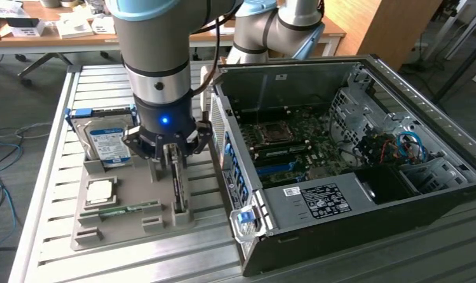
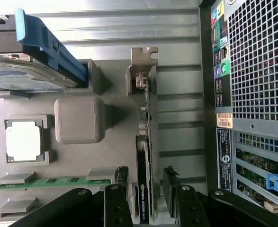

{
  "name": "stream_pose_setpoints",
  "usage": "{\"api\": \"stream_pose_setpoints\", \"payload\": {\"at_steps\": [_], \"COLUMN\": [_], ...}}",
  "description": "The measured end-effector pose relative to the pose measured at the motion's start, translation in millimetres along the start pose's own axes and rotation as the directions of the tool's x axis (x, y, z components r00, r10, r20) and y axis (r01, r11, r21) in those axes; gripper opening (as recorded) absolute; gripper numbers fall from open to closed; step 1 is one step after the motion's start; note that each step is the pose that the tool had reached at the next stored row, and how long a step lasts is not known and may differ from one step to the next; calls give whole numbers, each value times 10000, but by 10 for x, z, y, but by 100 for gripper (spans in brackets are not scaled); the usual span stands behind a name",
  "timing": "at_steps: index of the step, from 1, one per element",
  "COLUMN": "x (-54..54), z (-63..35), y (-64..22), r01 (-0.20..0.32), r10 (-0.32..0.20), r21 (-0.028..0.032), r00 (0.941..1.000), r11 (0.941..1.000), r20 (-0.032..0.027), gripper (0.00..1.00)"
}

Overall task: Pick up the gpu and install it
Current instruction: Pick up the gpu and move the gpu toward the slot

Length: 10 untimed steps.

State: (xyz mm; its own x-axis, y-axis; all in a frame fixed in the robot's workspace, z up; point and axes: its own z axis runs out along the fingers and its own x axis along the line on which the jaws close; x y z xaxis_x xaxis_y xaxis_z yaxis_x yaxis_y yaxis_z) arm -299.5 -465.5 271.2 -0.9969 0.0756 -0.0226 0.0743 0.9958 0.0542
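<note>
Exterior view: on the slatted metal tabletop (image 1: pixel 42 236), a grey tray (image 1: pixel 136 203) held the hard drive (image 1: pixel 108 144) at the view's left. Next came the gpu (image 1: pixel 177 191), standing on edge, its long axis parallel to the open case (image 1: pixel 340 194) at the right, its bracket end toward the hard drive. The gripper (image 1: pixel 175 158) straddled the gpu, fingers (image 2: pixel 122 178) spread, clear of both faces. Desks stood behind.

You'll see a silver-grey tubular arm (image 1: pixel 155 53) with pale blue joint caps (image 1: pixel 155 7) and black bands (image 1: pixel 154 72); at its six o'clock sit a glowing blue light (image 1: pixel 165 121) and the black, bolt-studded gripper (image 1: pixel 175 157)
</note>
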Motion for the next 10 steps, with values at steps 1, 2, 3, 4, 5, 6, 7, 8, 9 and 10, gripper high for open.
{"api": "stream_pose_setpoints", "payload": {"at_steps": [1,2,3,4,5,6,7,8,9,10], "x": [0,1,0,0,0,0,1,1,2,2], "z": [4,4,4,7,18,33,50,69,86,104], "y": [-1,-1,-1,-1,-2,-3,-5,-6,-7,-9], "r01": [0,0,0,0,0,0,0,0,0,0], "r10": [0,0,0,0,0,0,0,0,0,0], "r21": [1,2,2,1,-1,-1,0,0,1,1], "r00": [10000,10000,10000,10000,10000,10000,10000,10000,10000,10000], "r11": [10000,10000,10000,10000,10000,10000,10000,10000,10000,10000], "r20": [0,-1,-1,-1,2,1,0,1,0,0], "gripper": [43,43,43,43,43,43,43,43,43,43]}}
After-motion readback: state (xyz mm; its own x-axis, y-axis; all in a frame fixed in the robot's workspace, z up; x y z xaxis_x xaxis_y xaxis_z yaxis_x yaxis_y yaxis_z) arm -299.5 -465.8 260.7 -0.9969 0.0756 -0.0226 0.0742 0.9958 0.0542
